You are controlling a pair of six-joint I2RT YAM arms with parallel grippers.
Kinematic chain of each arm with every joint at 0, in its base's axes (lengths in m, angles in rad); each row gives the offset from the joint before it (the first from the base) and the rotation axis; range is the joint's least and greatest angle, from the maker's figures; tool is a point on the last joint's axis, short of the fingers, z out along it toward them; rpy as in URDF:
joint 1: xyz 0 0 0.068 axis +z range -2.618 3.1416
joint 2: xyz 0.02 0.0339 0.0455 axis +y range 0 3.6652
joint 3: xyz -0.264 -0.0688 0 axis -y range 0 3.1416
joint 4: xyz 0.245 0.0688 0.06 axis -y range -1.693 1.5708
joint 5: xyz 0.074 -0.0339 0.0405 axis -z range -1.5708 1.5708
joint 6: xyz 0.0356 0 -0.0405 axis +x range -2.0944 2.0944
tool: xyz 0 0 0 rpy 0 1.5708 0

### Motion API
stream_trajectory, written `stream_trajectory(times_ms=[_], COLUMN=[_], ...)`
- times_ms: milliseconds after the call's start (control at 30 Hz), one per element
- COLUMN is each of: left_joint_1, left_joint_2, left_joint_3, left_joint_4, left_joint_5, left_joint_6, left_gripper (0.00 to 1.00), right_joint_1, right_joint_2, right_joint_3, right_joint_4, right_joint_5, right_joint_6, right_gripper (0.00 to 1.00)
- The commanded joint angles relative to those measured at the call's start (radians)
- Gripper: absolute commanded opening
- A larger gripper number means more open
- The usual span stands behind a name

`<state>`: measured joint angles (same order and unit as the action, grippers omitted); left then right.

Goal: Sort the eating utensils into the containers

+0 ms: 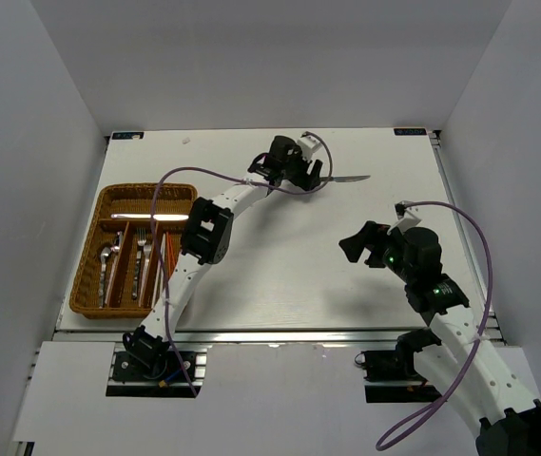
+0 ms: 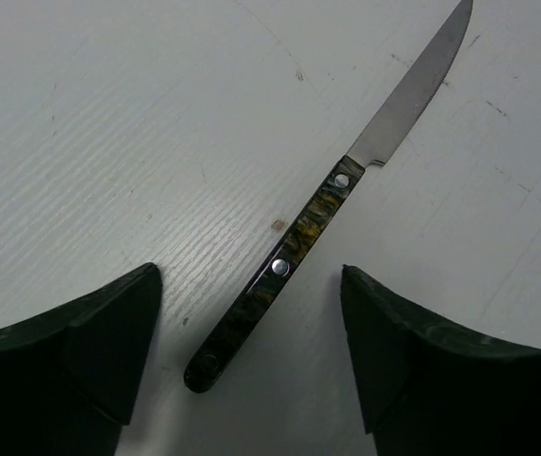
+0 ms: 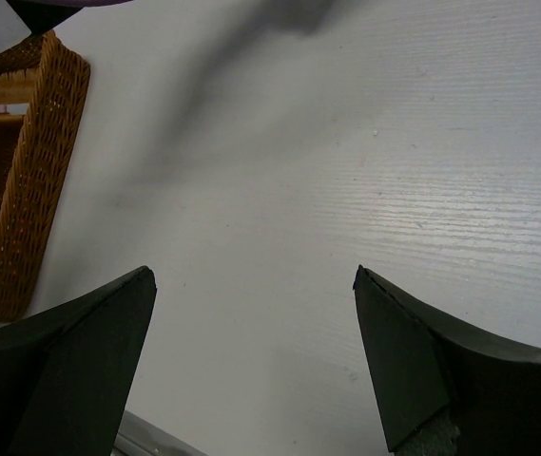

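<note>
One knife [image 2: 337, 185] lies on the surface [image 1: 346, 275], with three rivets in its dark handle. There is one wicker tray [image 1: 146, 189], divided into four slots: three long and one crosswise. Inside it are at least three silver utensils [image 1: 143, 256] and some red chopsticks [image 1: 167, 258], too small to count surely. There are two arms with one pincer each, the left pincer [image 2: 249, 275] and the right pincer [image 3: 251, 275], two fingers apiece.
</note>
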<state>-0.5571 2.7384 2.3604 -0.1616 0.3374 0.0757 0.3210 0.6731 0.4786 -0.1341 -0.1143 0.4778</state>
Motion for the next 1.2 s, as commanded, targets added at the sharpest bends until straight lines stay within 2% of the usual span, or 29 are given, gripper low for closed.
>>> stream_trajectory(times_ms=[0,33,67,133,167,267,300,367,467,533,667,833,900,1067,1167], left_joint_1=[-0.004,-0.007,-0.013,-0.032,-0.038,-0.061,-0.073,-0.087,-0.115,-0.128,-0.141,-0.141,-0.141,-0.141,-0.141], left_joint_2=[0.003,0.004,0.004,0.003,0.003,0.001,-0.005,-0.016,-0.032,-0.045,-0.118,-0.347,-0.446,-0.554,-0.638], left_joint_3=[0.049,0.048,0.043,0.020,0.014,-0.006,-0.032,-0.067,-0.105,-0.116,-0.170,-0.442,-0.516,-0.582,-0.683], left_joint_4=[-0.055,-0.088,-0.104,-0.144,-0.157,-0.210,-0.217,-0.219,-0.234,-0.240,-0.205,0.023,0.072,0.050,0.068], left_joint_5=[0.034,0.029,0.009,-0.009,-0.012,0.002,-0.003,-0.030,-0.127,-0.203,-0.264,-0.313,-0.392,-0.546,-0.609], left_joint_6=[0.039,0.065,0.084,0.128,0.143,0.173,0.183,0.194,0.217,0.220,0.158,0.030,-0.040,-0.169,-0.218], left_gripper=[0.82,0.79,0.65,0.57,0.48,0.41,0.34,0.29,0.05,0.00,0.00,0.00,0.00,0.00,0.00], right_joint_1=[0.007,0.007,0.007,0.006,0.007,0.007,0.007,0.007,0.007,0.007,0.007,0.007,0.006,0.006,0.006], right_joint_2=[-0.007,-0.006,-0.007,-0.006,-0.006,-0.007,-0.009,-0.012,-0.032,-0.046,-0.049,-0.053,-0.059,-0.070,-0.075], right_joint_3=[0.018,0.021,0.026,0.026,0.025,0.026,0.026,0.028,0.022,0.017,0.029,0.060,0.072,0.084,0.092], right_joint_4=[0.013,0.011,0.008,0.011,0.011,0.011,0.007,0.002,-0.004,-0.005,-0.015,-0.032,-0.042,-0.059,-0.078], right_joint_5=[-0.031,-0.031,-0.033,-0.030,-0.030,-0.033,-0.033,-0.036,-0.035,-0.024,-0.016,-0.016,-0.013,-0.007,0.011], right_joint_6=[-0.030,-0.030,-0.031,-0.033,-0.033,-0.033,-0.033,-0.034,-0.039,-0.039,-0.042,-0.047,-0.047,-0.047,-0.054], right_gripper=[0.89,0.89,0.89,0.89,0.89,0.89,0.89,0.89,0.89,0.89,0.89,0.89,0.89,0.89,0.89])
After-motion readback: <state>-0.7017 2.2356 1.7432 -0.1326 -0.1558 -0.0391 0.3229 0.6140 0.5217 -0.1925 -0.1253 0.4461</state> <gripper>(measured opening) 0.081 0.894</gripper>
